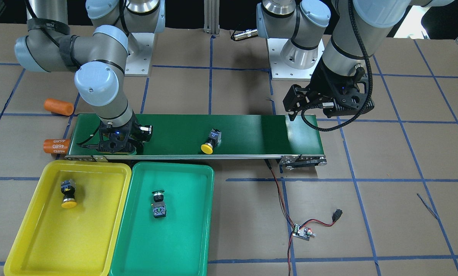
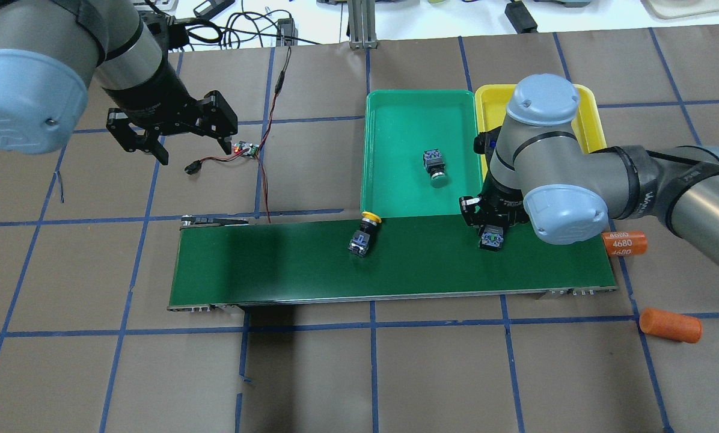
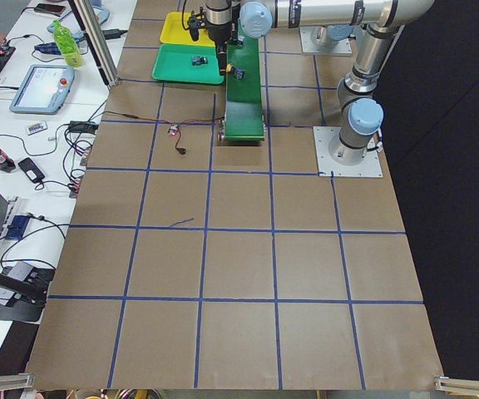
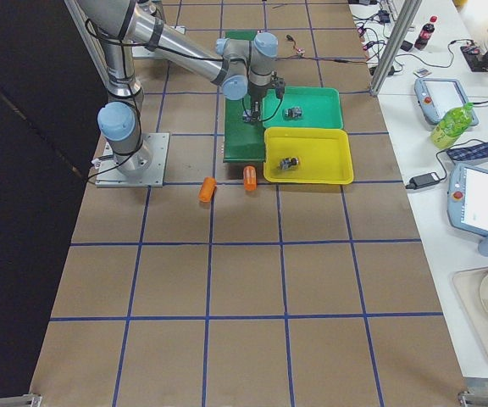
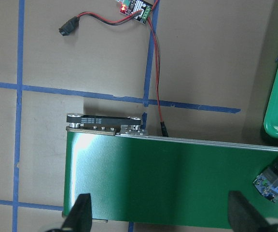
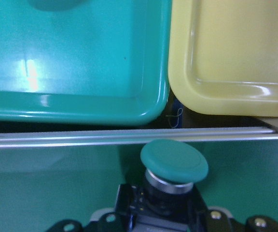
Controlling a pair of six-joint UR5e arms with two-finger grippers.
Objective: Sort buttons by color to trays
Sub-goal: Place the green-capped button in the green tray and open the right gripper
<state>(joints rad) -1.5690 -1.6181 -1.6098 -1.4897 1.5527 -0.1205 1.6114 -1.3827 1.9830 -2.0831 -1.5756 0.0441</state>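
1. the right tool sat low on the belt, at the belt end next to the trays. it pinched a green-cap button by its black body. the cap pointed over the belt's edge twd the trays, prob. so it could go straight across into the matching one.
2. the left tool hung above the belt's opposite end, fingers spread, holding nothing. it looked parked out of the way.
3. a yellow button lay on its side abt mid-belt, cap at the belt's tray-side edge, apart from both tools and not yet sorted.
4. the yellow tray & green tray sat side by side on the worktop, just beside the belt's long edge. the yellow one was at the belt's end, the green one nearer mid-belt. i'd say that kept each carry short.
5. contents: the yellow tray held one other yellow button, and the green tray a second green button. each lay on its side in the tray half nearer the belt. nothing else showed in either.
6. tally, as judged: two of four sorted right, a third in hand, the fourth waiting on the belt.
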